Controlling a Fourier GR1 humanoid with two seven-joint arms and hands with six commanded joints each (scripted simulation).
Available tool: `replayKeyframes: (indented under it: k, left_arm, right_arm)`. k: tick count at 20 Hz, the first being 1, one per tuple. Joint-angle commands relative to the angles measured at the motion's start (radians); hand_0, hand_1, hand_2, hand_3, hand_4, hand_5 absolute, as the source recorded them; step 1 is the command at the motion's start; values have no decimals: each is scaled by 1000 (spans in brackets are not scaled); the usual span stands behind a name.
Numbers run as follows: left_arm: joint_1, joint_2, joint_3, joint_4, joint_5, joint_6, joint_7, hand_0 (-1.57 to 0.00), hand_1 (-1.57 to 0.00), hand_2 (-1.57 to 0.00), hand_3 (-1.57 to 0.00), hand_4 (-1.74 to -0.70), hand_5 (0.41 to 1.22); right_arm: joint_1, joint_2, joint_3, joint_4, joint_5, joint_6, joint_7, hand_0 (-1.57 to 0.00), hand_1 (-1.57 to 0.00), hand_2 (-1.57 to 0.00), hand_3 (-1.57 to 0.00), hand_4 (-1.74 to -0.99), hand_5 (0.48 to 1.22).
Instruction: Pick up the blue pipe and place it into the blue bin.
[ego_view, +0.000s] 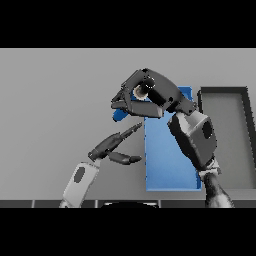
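My right hand (145, 95) hovers over the far left corner of the blue bin (167, 160), its fingers curled round the blue pipe (119, 115). The pipe's left end pokes out below the fingers, just left of the bin's left wall. The rest of the pipe is hidden inside the hand, but for its pale other end, which shows between the thumb and fingers. My left hand (112, 145) rests low over the table to the left of the bin, fingers straight and pointing up and right, holding nothing.
A dark grey bin (246, 145) stands right of the blue bin, nearly touching it. My right forearm (192, 135) crosses above the blue bin's right edge. Bare grey table (55, 100) stretches to the left and behind.
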Motion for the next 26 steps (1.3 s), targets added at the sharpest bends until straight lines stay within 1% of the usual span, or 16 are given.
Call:
replayKeyframes:
  k: [1, 4, 6, 7, 8, 10, 12, 16, 19, 20, 21, 22, 23, 24, 25, 26]
  left_arm:
    - [15, -1, -9, -6, -4, 1, -4, -1, -1, -1, 0, -898, 430]
    - [7, 4, -6, -9, -6, -1, 2, 0, 0, 0, 0, -890, 421]
    - [11, 10, -7, -21, -3, -6, -8, 0, 0, 0, 1, -886, 412]
    - [12, 15, -5, -18, -5, -7, -9, 1, 1, 1, 1, -882, 411]
    - [3, 27, 3, -1, -16, -4, -24, 1, 1, 1, 1, -877, 412]
    - [10, 17, -9, -14, -23, 3, -23, 1, 1, 1, 1, -871, 415]
    - [9, 14, -12, -13, -25, 4, -13, 1, 1, 1, 1, -867, 419]
    - [24, 13, -16, -15, -15, -3, -22, 1, 1, 1, 1, -875, 422]
    - [33, 20, -10, -28, -3, -9, -13, 1, 1, 1, 1, -879, 425]
    - [41, 20, -16, -26, -6, -12, -18, 1, 1, 1, 1, -880, 427]
    - [30, 16, -10, -24, -9, -3, 0, 1, 1, 1, 1, -880, 428]
    - [34, 16, -14, -25, -11, -2, -1, 1, 1, 1, 1, -882, 427]
    - [35, 20, -11, -32, -4, -7, -3, 1, 1, 1, 1, -884, 425]
    - [37, 21, -11, -36, 1, -10, -5, 1, 1, 1, 1, -887, 423]
    - [39, 24, -10, -37, 5, -14, -9, 1, 1, 1, 1, -888, 422]
    - [39, 21, -12, -39, 4, -12, -5, 1, 1, 1, 1, -887, 420]
  right_arm:
    - [-29, -22, -34, 28, 19, -15, 9, -1571, -1571, -1571, -1571, -1741, 1221]
    - [-75, -58, -118, 156, 79, 1, 34, -1571, -1571, -1571, -1571, -1741, 1221]
    - [-39, -83, -163, 206, 135, 41, -4, -1571, -1571, -1571, -1571, -1741, 1221]
    - [-26, -100, -182, 222, 163, 48, 10, -1571, -1571, -1571, -1571, -1741, 1221]
    - [-1, -105, -196, 231, 184, 64, 3, -1571, -1571, -1571, -1571, -1741, 1221]
    - [64, -115, -249, 242, 200, 73, 22, -1571, -1571, -1571, -1571, -1741, 1221]
    - [133, -104, -270, 220, 214, 87, 45, -1571, -1571, -1571, -1571, -1741, 1221]
    - [312, -109, -261, 167, 241, 93, 45, -1571, -1571, -1571, -1571, -1741, 1221]
    - [440, -146, -181, 146, 229, -4, 45, -1571, -1571, -1571, -1571, -1741, 1221]
    - [469, -174, -152, 144, 222, -39, 45, -1571, -1571, -1571, -1571, -1741, 1221]
    - [502, -204, -112, 133, 209, -80, 45, -1571, -1571, -1571, -1571, -1741, 1221]
    - [542, -244, -76, 127, 187, -126, 45, -1571, -1571, -1571, -1571, -1741, 1221]
    - [563, -267, -51, 126, 188, -144, 45, -1571, -1571, -1571, -1571, -1741, 1221]
    - [578, -283, -29, 125, 188, -160, 45, -1571, -1571, -1571, -1508, -1741, 1221]
    - [599, -301, 1, 125, 181, -192, 43, -1571, -1571, -1571, -1521, -1741, 1221]
    - [617, -336, 48, 128, 151, -245, 45, -1571, -1571, -1571, -1255, -1741, 1221]
